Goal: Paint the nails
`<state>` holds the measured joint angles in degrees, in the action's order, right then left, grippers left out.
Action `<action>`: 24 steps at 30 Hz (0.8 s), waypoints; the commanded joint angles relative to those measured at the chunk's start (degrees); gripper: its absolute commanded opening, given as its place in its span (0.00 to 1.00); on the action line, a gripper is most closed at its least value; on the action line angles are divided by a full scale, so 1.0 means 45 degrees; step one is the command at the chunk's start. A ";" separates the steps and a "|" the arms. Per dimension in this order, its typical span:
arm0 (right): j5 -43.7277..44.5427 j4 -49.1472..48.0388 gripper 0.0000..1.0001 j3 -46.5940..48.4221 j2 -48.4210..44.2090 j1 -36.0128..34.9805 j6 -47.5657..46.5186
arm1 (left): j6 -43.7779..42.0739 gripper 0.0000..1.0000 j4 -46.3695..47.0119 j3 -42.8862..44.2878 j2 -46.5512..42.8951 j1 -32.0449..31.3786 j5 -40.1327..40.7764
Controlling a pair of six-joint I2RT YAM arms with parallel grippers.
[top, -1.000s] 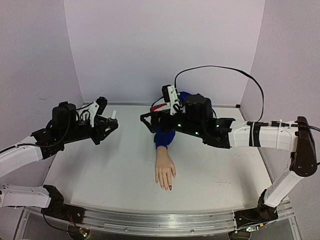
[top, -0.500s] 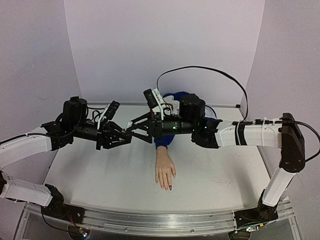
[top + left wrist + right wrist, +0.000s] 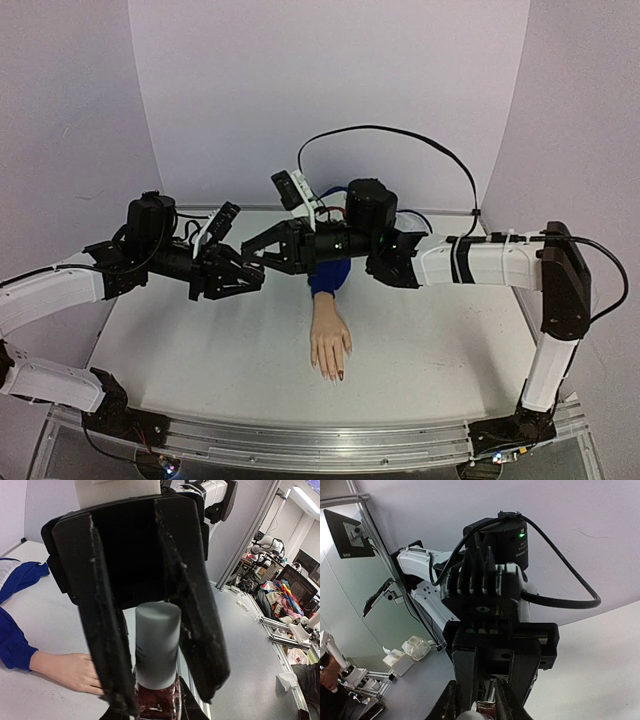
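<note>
While my left gripper (image 3: 251, 274) clamps the bottle (image 3: 155, 703), my right gripper (image 3: 166, 691) pinches its cap (image 3: 156, 645): uncapping, I judge; next comes a twist and straight pull.

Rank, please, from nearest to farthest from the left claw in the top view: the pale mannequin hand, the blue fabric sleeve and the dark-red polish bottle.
From the left claw:
1. Dark-red polish bottle, pale-capped, held in the claw itself.
2. Blue fabric sleeve, just to its right.
3. Pale mannequin hand, farther right, toward the front.
</note>
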<state>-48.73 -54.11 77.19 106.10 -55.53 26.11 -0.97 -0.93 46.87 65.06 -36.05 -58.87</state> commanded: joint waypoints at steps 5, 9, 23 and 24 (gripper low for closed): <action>-0.0967 -0.1591 0.11 0.0323 0.0194 -0.0015 0.0579 | 0.0045 0.00 0.0617 0.0641 -0.0127 -0.0016 0.0560; -0.0329 -0.1648 0.00 0.0004 0.0301 -0.0096 0.0585 | -0.0036 0.00 0.0617 0.0509 -0.0377 0.0004 0.1951; 1.4781 0.4086 0.00 0.1608 0.1289 -0.2918 0.1273 | -0.0350 0.00 0.0539 -0.0479 -0.2148 0.0120 1.1805; 1.5341 0.4164 0.00 0.1823 0.1446 -0.3149 0.1547 | -0.0350 0.00 0.0538 -0.0517 -0.2232 0.0121 1.1980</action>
<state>-1.48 -44.69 82.78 110.37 -63.57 28.67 -3.16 -4.36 43.70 59.02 -37.01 -22.13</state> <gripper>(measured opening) 0.160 0.219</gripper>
